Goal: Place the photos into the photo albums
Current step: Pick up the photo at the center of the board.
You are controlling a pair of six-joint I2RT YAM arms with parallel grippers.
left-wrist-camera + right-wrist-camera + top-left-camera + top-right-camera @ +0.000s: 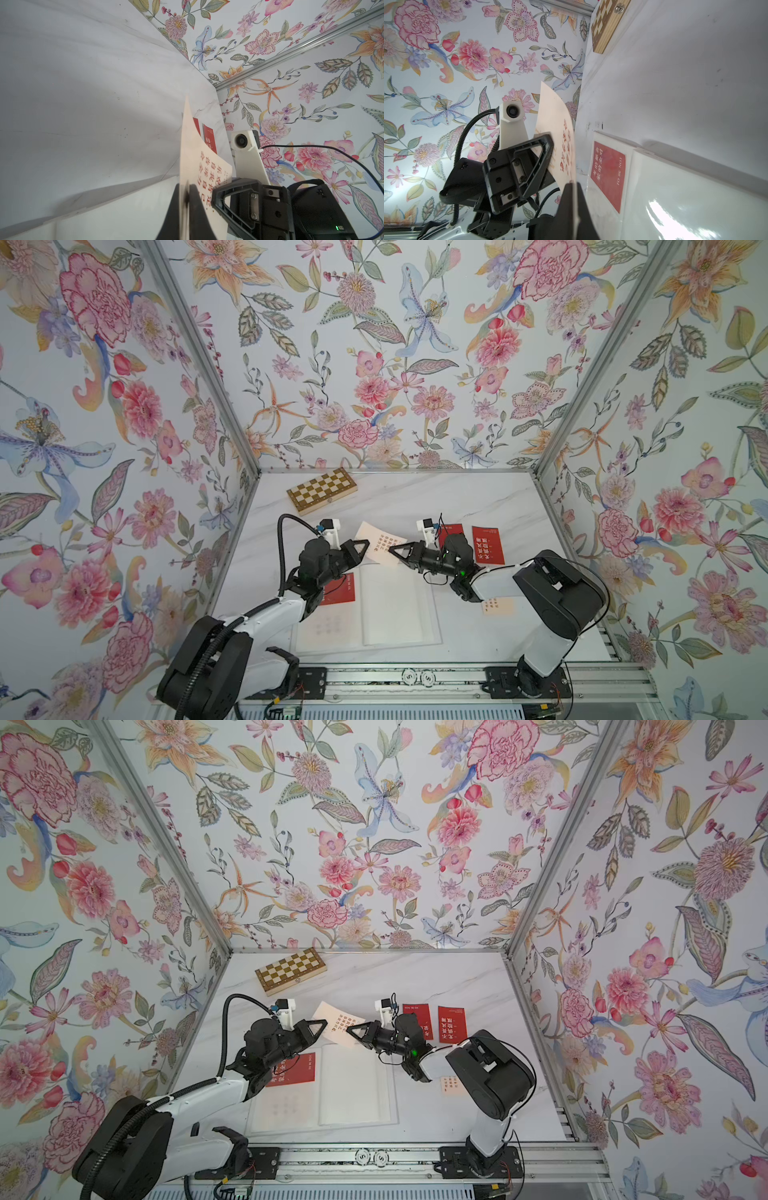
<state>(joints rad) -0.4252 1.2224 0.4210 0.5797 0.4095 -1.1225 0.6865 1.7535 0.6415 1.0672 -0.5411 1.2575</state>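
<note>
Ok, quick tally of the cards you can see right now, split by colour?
Red cards: 3 (sleeved red card, half-hidden red card, open-table red card)
Cream cards: 2 (held cream card, pinched by left gripper and right gripper; cream card beside the right arm)
Total: 5 in view. The faint print low in the album is too dim to count.

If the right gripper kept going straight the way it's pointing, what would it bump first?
Probably the left gripper. The right gripper is shut on the cream card and points across it at that gripper's tips; height is unclear.
</note>
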